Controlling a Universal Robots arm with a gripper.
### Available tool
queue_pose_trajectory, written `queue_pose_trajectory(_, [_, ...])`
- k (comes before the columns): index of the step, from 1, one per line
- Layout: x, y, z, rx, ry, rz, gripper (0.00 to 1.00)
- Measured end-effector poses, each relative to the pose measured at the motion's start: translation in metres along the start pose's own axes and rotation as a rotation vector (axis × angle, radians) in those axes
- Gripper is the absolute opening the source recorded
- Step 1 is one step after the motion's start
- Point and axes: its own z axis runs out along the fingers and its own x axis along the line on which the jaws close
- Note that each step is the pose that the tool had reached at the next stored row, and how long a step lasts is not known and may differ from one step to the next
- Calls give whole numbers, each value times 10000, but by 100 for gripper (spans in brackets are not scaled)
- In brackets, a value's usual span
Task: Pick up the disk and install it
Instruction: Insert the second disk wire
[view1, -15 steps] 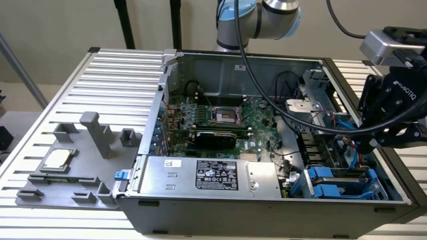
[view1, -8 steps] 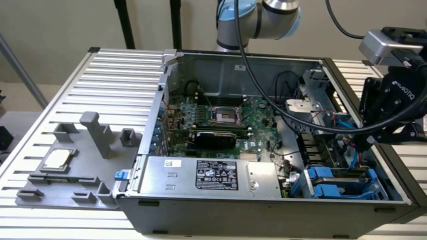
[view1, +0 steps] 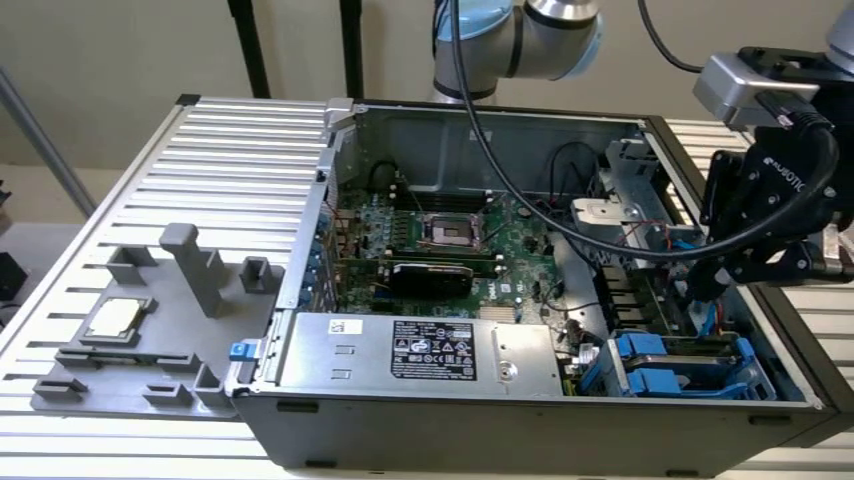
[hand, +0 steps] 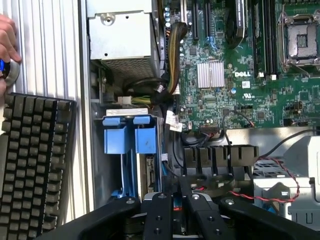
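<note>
Two fingers of your gripper (hand: 175, 201) are drawn close together, and in the wrist view a sliver of blue is showing in the narrow gap between them. I am judging that you are pinching a cable or its connector, though the fingers are hiding most of it. In the exterior view the gripper (view1: 707, 285) is hanging over the open computer case (view1: 534, 425) at the exterior view's right. A strip of blue, which I am taking for a cable (view1: 694, 298), is running down near the fingertips. That would put it close to the gripper. Cables and brackets are crowding this end of the case. Just beside the gripper, and lower, the drive bay (hand: 132, 139) is sitting with two blue tabs facing up. In the exterior view the drive bay (view1: 661, 362) is lying near the gripper, toward the case's near corner. Farther off, the green motherboard (hand: 225, 75) is spreading across the floor of the case. Beyond the case wall, well apart from the gripper, a black keyboard (hand: 35, 160) is lying on the ribbed table. A person's hand (hand: 6, 42) is resting past it.
</note>
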Motion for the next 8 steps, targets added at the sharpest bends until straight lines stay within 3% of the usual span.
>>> queue_pose_trajectory(2, [3, 38, -1, 36, -5, -13, 16])
queue_pose_trajectory(4, [6, 80, 2, 146, -22, -14, 16])
queue_pose_trajectory(8, [20, 170, 26, 561, -105, 0, 16])
